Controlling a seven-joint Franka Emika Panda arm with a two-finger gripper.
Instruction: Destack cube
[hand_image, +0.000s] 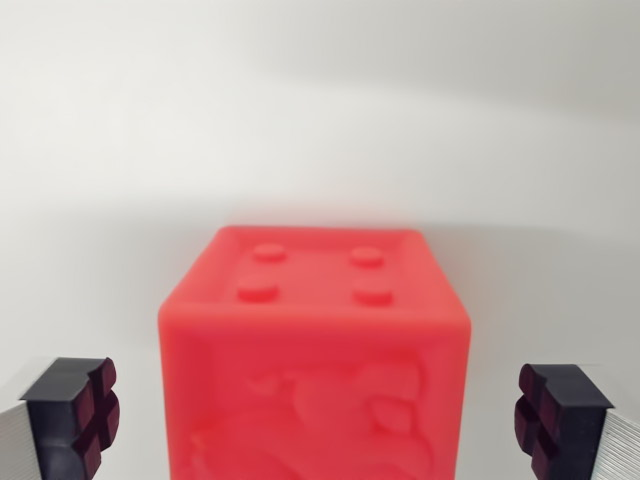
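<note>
Wrist view only. Red cube sits centre frame, low, upright, top face w/ four round studs showing, front face w/ a blurred embossed relief, can't make out what it is. Its bottom runs off the lower edge, so whatever it rests on (another cube or the bench) isn't visible; can't tell if the stack is intact from this pic alone.

Gripper: jaws apart, wide. One finger pad at the wrist view's left, the other at the wrist view's right, each clear of the cube w/ a gap of pale background on both sides. No contact w/ either side face. Pads are roughly level w/ the cube's mid/lower front, cube straddled between them.

Progress, as a judgement: approach and alignment look done, cube is centred btwn the pads. Grasp not yet made, lift not yet made, set-down aside not yet made. So early-to-mid stage; main work is left.

Background is plain whitish, soft shadow band across the upper part, nothing else seen there.
</note>
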